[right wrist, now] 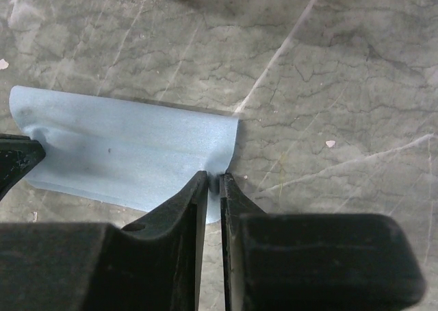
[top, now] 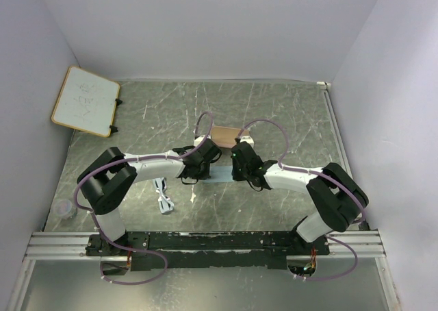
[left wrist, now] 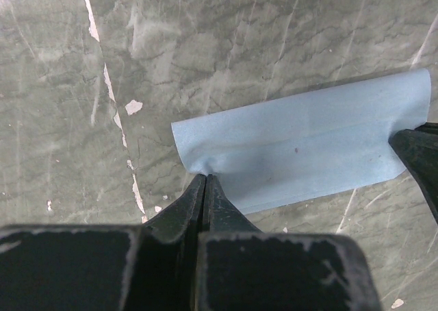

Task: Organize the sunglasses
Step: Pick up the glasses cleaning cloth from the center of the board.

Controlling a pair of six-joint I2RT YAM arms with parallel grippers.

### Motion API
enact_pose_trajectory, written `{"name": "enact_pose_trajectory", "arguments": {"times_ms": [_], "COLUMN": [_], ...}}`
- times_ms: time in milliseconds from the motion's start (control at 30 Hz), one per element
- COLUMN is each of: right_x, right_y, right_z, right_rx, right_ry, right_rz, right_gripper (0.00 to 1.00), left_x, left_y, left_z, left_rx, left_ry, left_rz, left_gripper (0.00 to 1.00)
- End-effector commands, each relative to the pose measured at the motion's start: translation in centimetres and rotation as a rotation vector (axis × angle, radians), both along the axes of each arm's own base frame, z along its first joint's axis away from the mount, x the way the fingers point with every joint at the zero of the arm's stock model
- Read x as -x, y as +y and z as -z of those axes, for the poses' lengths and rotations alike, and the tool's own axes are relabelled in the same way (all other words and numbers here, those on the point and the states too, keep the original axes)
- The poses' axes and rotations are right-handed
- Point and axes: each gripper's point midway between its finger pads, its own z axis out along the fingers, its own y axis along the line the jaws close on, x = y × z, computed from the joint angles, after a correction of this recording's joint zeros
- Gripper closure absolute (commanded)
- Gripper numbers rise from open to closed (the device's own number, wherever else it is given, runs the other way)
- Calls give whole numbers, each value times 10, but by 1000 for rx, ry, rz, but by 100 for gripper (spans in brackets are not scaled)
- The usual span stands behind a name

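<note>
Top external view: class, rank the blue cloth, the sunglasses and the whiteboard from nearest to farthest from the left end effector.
1. blue cloth: at table centre, its corner pinched in the left end effector.
2. sunglasses: on the table to the left, closer to the arm bases.
3. whiteboard: in the far-left corner, by the wall.

Blue cloth (right wrist: 130, 150) lying on a grey marbled table (right wrist: 328, 85), right gripper (right wrist: 215, 182) with jaws nearly together pinching its near right corner, that end curled up, left gripper (right wrist: 15, 162) a black tip at the left edge, touching the cloth's other end
</note>
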Motion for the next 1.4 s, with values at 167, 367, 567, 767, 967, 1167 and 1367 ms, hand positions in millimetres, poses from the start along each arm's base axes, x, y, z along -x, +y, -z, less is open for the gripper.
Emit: {"name": "enact_pose_trajectory", "arguments": {"times_ms": [167,367,567,767,967,1167,1367], "right_x": [1,1,-5,-13,-20,-25,-28], "right_y": [-1,-1,-2,0,1,4,4], "right_z": [3,3,-8,-22,-32,-41,-47], "right_rx": [7,5,7,13,14,8,11], "right_ry": [15,11,-24,-60,-85,-103,-114], "right_rz": [3,3,9,9,12,11,19], "right_gripper": [98,100,100,100,100,100,100], "left_x": [8,7,0,-10,-19,-27,-34], "left_y": [6,5,6,5,1,-5,-11], "left_z": [11,11,1,-16,-34,-45,-51], "left_rx": [-14,-15,-18,-43,-53,-55,-51], "left_ry": [37,32,-9,-67,-121,-160,-183], "left_rz": [17,18,11,14,25,49,68], "left_gripper": [93,93,93,93,93,93,93]}}
